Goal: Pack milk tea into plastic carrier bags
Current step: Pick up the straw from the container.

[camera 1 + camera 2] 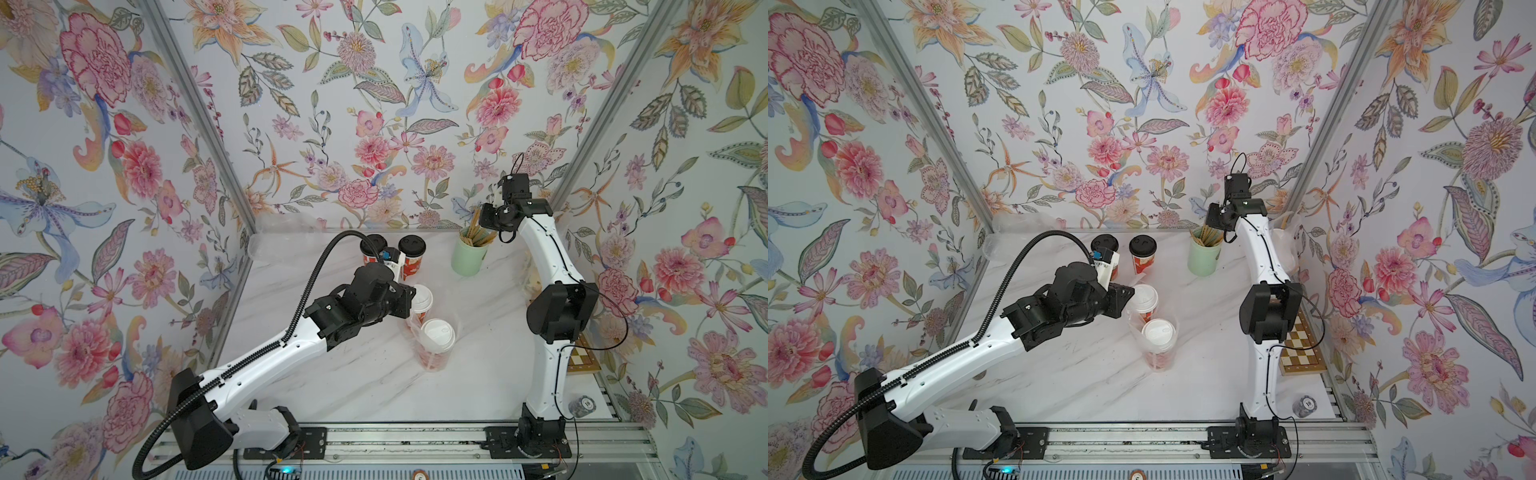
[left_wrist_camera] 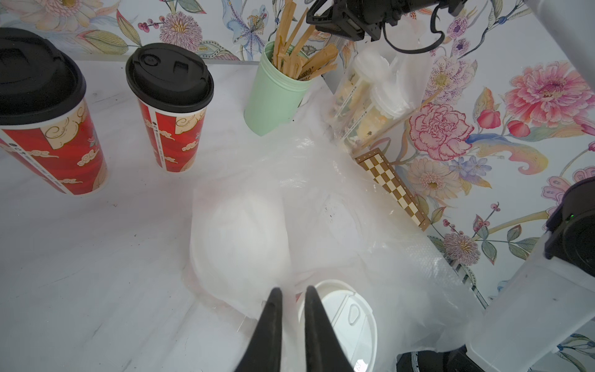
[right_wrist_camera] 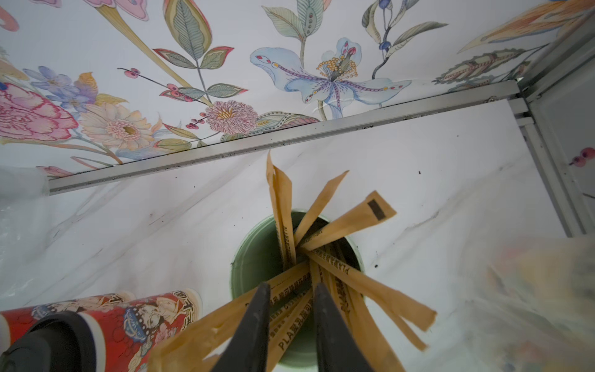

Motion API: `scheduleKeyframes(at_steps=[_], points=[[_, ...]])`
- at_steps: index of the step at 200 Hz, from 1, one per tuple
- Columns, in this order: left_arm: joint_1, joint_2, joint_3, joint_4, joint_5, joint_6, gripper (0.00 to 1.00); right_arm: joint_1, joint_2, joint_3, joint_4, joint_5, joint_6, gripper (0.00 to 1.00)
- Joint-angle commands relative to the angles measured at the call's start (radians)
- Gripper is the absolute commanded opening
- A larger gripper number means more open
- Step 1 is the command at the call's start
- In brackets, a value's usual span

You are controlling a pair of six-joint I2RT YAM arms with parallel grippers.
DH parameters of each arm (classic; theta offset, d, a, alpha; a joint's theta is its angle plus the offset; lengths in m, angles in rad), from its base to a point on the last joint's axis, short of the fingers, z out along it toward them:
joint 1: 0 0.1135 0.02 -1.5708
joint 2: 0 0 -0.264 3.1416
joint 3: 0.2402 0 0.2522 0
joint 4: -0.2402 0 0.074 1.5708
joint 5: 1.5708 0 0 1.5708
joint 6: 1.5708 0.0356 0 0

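Note:
Two white-lidded red milk tea cups point(image 1: 422, 297) point(image 1: 437, 334) stand inside a clear plastic carrier bag point(image 2: 322, 193) at the table's middle. My left gripper point(image 2: 293, 290) is next to the nearer white lid point(image 2: 347, 322), part open at the bag's thin film. Two black-lidded red cups point(image 1: 374, 245) point(image 1: 412, 247) stand unbagged behind it. Two clear cups of beige drink point(image 2: 363, 96) sit in another bag by the right wall. My right gripper point(image 3: 293, 290) hangs over the mint-green cup point(image 3: 257, 257), its jaws apart with paper-wrapped straws point(image 3: 289, 309) between them.
A folded chessboard point(image 1: 1300, 345) lies along the right wall. A stack of poker chips point(image 1: 582, 405) sits at the front right. Loose clear plastic point(image 1: 282, 232) lies in the back left corner. Floral walls close in three sides.

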Motion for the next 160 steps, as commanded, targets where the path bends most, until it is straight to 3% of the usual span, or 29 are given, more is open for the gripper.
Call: scheduleKeyframes(at_steps=[1, 67, 120, 160], points=[[0.01, -0.005, -0.013, 0.011, 0.012, -0.011, 0.17, -0.005, 0.022, 0.045, 0.006, 0.055, 0.046, 0.27], [0.009, -0.012, -0.018, 0.009, 0.006, -0.019, 0.17, -0.016, 0.143, 0.175, 0.012, 0.029, 0.06, 0.25], [0.01, -0.014, -0.015, 0.005, 0.001, -0.022, 0.17, -0.021, 0.172, 0.188, 0.021, 0.051, 0.069, 0.25], [0.009, -0.015, -0.013, 0.002, -0.002, -0.026, 0.17, -0.025, 0.192, 0.188, 0.08, -0.027, 0.06, 0.23]])
